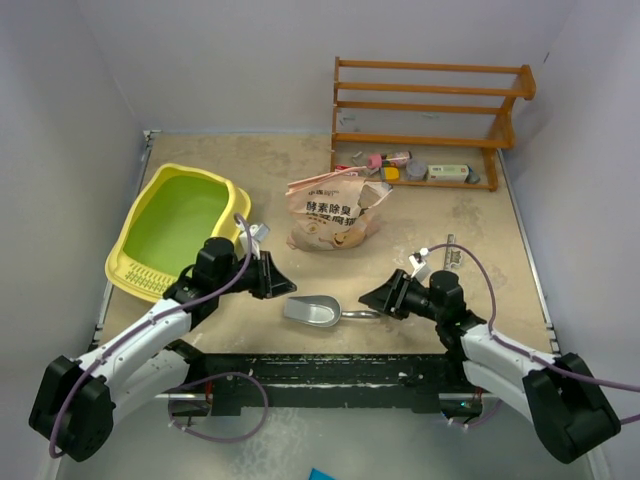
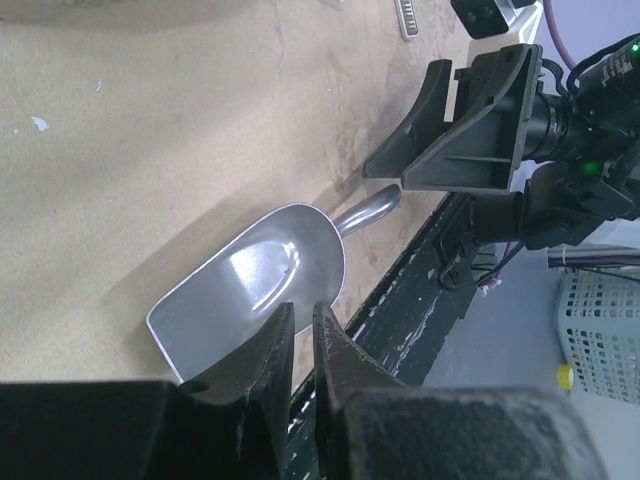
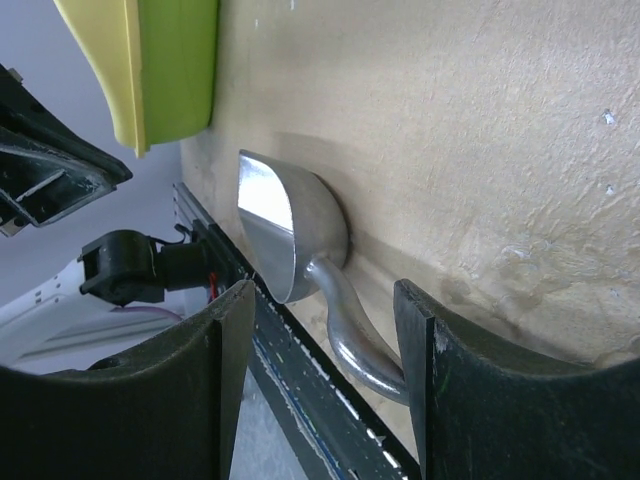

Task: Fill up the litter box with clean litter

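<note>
The yellow litter box (image 1: 175, 230) sits at the left of the table, and its corner (image 3: 120, 70) also shows in the right wrist view. Its inside is plain green. No clean litter is in view. A peach-pink bag (image 1: 335, 212) stands mid-table. A silver scoop (image 1: 315, 311) lies near the front edge, mouth to the left. My left gripper (image 1: 275, 275) hovers by the scoop's mouth (image 2: 250, 290), its jaws almost together with nothing between them. My right gripper (image 3: 322, 290) is open just above the scoop's handle (image 3: 350, 330), not yet around it.
A wooden rack (image 1: 430, 110) at the back right holds small items on its bottom shelf. The black front rail (image 1: 330, 370) runs just below the scoop. Grey walls close in both sides.
</note>
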Tool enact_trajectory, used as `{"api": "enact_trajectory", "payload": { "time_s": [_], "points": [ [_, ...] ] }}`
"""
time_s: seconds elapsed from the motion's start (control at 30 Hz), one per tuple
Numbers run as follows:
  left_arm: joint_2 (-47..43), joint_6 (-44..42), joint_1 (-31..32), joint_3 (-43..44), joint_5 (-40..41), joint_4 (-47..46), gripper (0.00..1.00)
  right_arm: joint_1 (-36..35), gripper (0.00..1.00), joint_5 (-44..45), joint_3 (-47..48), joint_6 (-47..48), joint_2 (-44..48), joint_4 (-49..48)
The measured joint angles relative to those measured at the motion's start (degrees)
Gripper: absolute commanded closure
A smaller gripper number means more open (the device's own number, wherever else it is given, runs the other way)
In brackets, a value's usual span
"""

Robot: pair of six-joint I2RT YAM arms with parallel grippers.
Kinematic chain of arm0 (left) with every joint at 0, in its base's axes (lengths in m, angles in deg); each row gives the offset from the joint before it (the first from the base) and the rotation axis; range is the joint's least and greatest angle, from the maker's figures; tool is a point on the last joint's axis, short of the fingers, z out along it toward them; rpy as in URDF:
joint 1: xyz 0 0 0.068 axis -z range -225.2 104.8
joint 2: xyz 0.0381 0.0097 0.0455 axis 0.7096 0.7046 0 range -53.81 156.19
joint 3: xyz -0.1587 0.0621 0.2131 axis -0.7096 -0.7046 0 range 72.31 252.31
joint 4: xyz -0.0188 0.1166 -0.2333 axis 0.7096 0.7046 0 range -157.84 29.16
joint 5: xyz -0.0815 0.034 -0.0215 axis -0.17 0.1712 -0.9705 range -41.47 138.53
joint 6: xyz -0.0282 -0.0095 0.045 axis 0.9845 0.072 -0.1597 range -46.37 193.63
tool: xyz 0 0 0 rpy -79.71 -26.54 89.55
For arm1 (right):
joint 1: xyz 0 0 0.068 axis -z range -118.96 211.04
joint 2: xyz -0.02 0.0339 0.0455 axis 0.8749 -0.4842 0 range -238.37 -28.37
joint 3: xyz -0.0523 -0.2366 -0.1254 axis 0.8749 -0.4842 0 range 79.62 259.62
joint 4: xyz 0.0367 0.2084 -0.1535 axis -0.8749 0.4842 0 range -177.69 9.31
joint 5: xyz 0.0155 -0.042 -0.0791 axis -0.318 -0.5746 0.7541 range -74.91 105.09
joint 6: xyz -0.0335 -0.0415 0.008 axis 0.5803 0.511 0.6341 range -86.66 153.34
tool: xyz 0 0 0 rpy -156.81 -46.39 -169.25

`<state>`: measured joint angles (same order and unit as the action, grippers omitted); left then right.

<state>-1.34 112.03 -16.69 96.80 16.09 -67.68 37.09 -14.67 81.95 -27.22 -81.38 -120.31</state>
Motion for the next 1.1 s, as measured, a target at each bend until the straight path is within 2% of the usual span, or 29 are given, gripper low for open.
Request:
{"api": "enact_trajectory", "payload": {
  "time_s": [0.47, 1.1],
  "points": [
    [3.76, 0.00, 1.42, -0.96, 0.37, -1.90, 0.85, 0.00, 0.42, -1.31, 0.02, 1.86, -5.11, 0.50],
    [13.70, 0.04, 4.07, -4.74, 2.08, -10.67, 0.86, 0.00, 0.46, -7.56, -0.07, 2.12, -14.99, -11.10]
  ]
}}
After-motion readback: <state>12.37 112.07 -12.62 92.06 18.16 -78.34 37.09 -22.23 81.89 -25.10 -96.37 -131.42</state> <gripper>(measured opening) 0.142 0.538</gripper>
